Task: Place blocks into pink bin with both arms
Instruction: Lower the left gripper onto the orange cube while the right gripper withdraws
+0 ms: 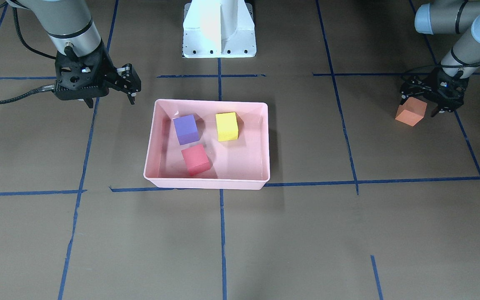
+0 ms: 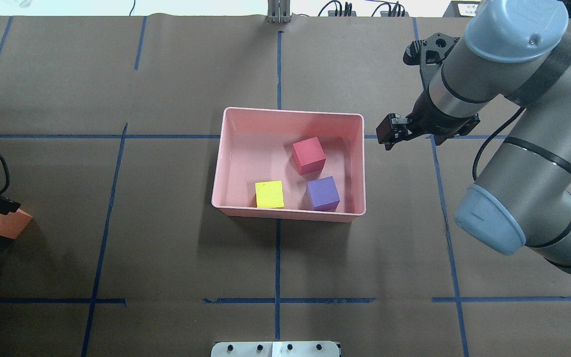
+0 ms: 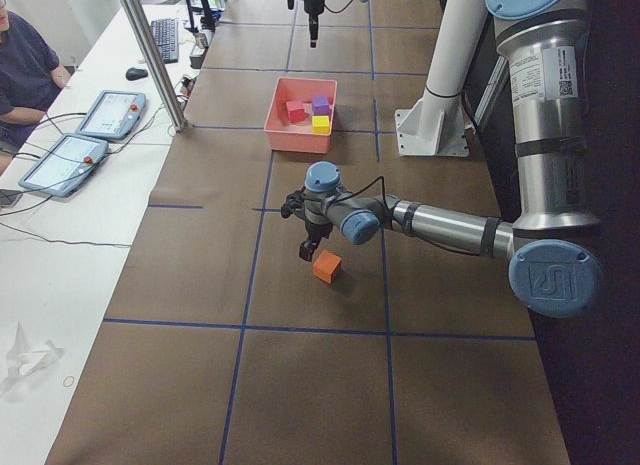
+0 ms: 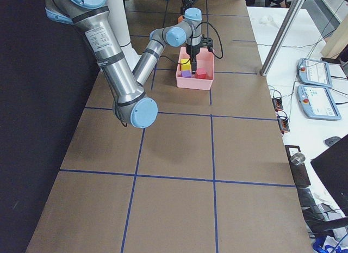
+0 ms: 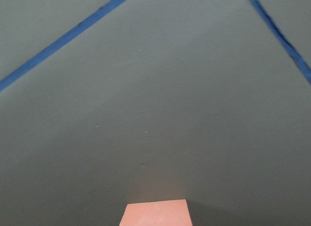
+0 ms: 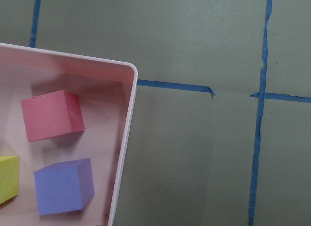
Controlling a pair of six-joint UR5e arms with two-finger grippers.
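Our right pincer hangs open and empty. Just beside it sits the pink bin, holding the purple cube, red cube and yellow cube. Our left pincer, fingers apart, hovers above the table, with the orange cube slightly off to one side.

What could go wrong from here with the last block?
1. The orange block looks off-centre under the left gripper; a closing grasp might tip or push it.
2. The right gripper hangs beside the pink bin; the left arm's delivery could crowd it.
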